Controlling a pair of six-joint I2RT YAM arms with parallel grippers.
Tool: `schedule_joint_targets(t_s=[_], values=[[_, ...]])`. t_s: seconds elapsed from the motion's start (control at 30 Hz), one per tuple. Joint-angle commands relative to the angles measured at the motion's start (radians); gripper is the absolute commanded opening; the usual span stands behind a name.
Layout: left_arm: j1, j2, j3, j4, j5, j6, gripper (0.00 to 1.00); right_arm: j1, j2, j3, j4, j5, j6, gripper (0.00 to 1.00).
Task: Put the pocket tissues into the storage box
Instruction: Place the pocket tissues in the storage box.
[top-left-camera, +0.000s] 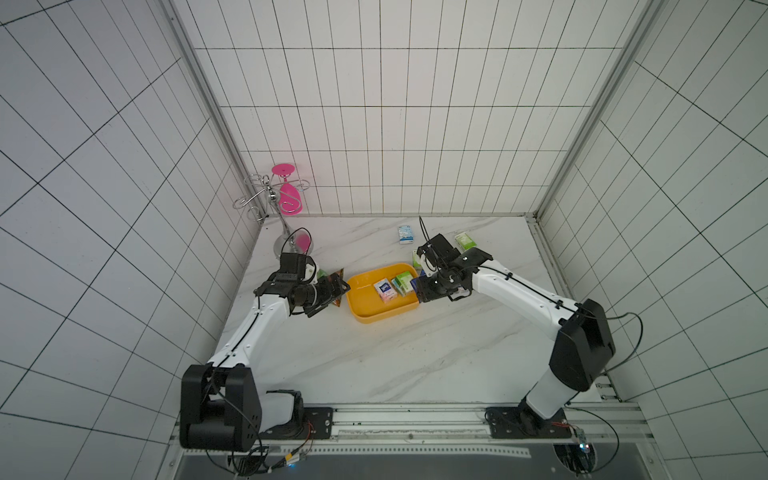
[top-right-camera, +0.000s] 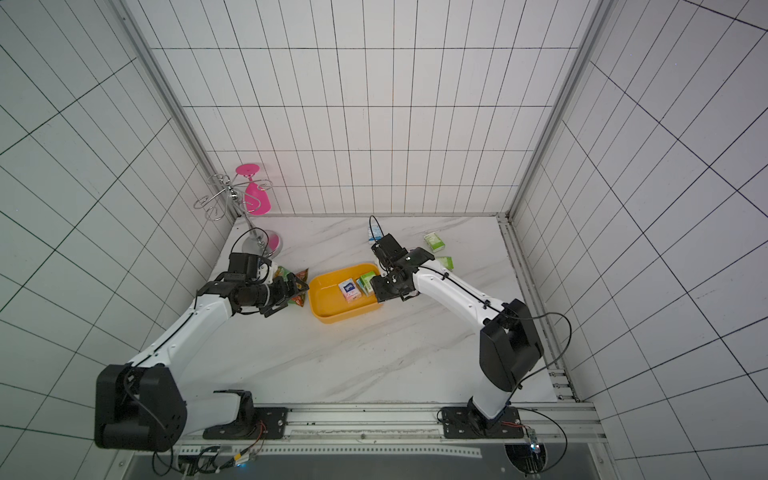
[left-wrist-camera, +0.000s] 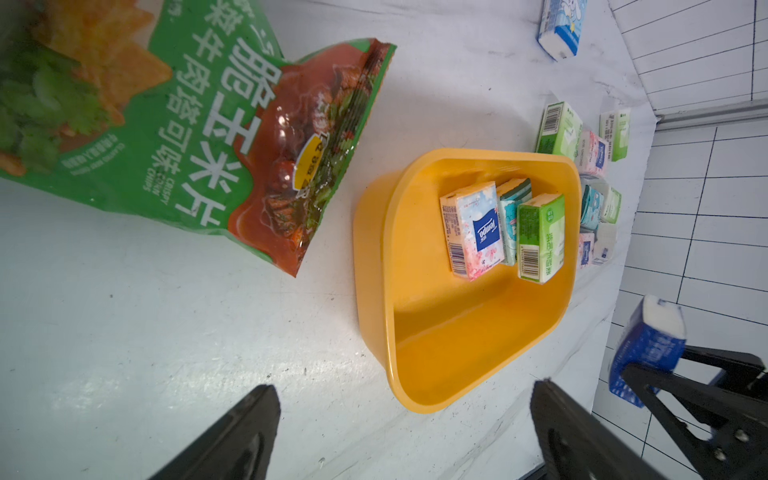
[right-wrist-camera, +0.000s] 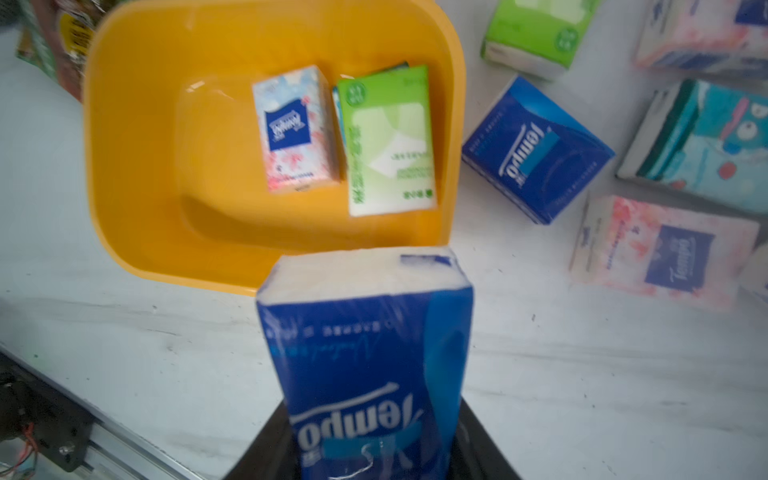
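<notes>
Clamping a dark blue tissue packet (right-wrist-camera: 365, 353) by one end in the right gripper (right-wrist-camera: 372, 453), holding it right at the rim of the storage box (right-wrist-camera: 93, 124), apparently not yet over the box floor. Holding the left gripper (top-left-camera: 337, 292) spread wide and empty at the box's opposite side, next to the snack bag (left-wrist-camera: 187, 124).

Counting three packets already inside the box, crowded against the wall nearest the held one: a pink-and-white packet (right-wrist-camera: 295, 129), a green packet (right-wrist-camera: 388, 141) and a teal packet (left-wrist-camera: 513, 216) wedged between them. Seeing several more outside that same wall (a loose blue packet (right-wrist-camera: 536, 149) lying just beside the box).

Risking a release too early: striking the rim and dropping outside among the loose ones. Risking also a landing on top of the crowded three and a tumble back over the low wall. Pinching a soft, slick wrapper by its end, so possibly slipping or swinging during the reach. Risking, too, a brush of the fingers against the rim, likely shoving the light box toward the snack bag.
</notes>
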Motion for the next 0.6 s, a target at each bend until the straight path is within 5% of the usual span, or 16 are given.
schedule_joint_targets(t_s=[0.0,0.57], values=[[0.01,-0.019,-0.022,0.011,-0.019,-0.006,0.98,0.024,0.097,0.103,0.013,-0.038,0.03,0.47],[0.02,-0.038,-0.021,-0.008,-0.033,0.008,0.98,0.071,0.498,0.519,-0.102,0.021,0.028,0.47]])
